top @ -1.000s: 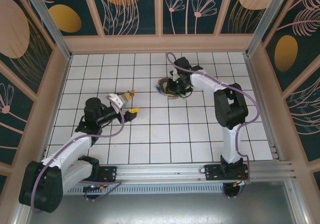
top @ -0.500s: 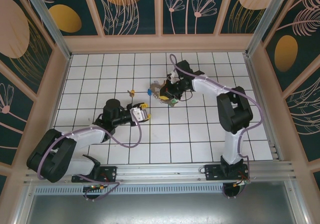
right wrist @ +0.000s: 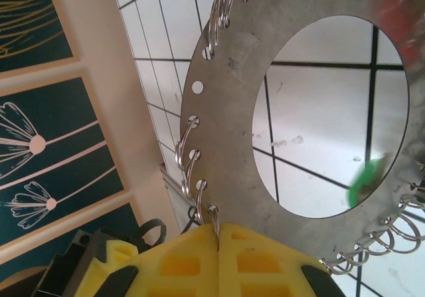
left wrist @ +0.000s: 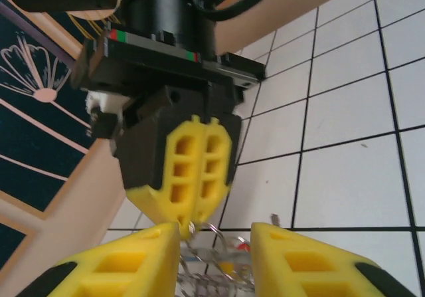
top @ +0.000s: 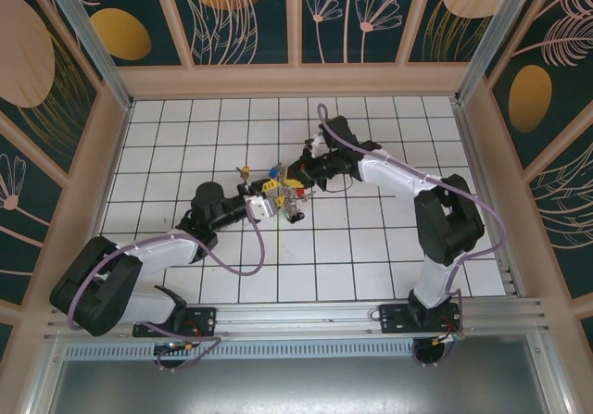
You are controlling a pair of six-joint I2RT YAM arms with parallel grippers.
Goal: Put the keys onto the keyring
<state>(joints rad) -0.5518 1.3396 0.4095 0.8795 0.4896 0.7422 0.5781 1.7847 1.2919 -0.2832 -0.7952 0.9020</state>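
Both arms have swung together since a second ago, meeting mid-bench (top: 371,247). Right fingers (right wrist: 179,264) pinch shut on the keyring (right wrist: 222,111) rim. Left fingers (left wrist: 133,264) stand partly open, wire loops showing in their gap. One yellow key (top: 245,170) lies alone, upper left of them. One green key (right wrist: 364,181) blurs against the ring.

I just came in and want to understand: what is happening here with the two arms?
The right hand is shut on the rim of the keyring, a flat metal ring with small wire loops. The left hand faces it, fingers apart, with loops showing between them. A yellow key lies on the table.
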